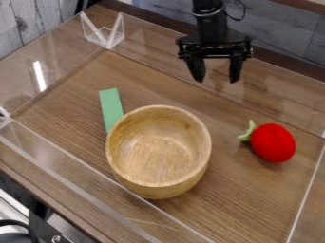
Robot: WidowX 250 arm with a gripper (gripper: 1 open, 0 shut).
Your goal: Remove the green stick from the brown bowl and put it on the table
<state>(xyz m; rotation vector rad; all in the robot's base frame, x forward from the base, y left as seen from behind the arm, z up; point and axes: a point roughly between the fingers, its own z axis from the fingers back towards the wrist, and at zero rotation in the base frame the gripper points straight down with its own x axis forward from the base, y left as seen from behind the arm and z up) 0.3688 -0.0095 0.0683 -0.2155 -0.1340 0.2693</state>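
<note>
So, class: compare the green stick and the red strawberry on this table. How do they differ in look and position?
The green stick is flat, pale green and rectangular; the strawberry is rounded and red with a green leaf. The stick lies left of the brown bowl, against its rim; the strawberry sits apart on the bowl's right. Both rest on the table, outside the bowl.
</note>
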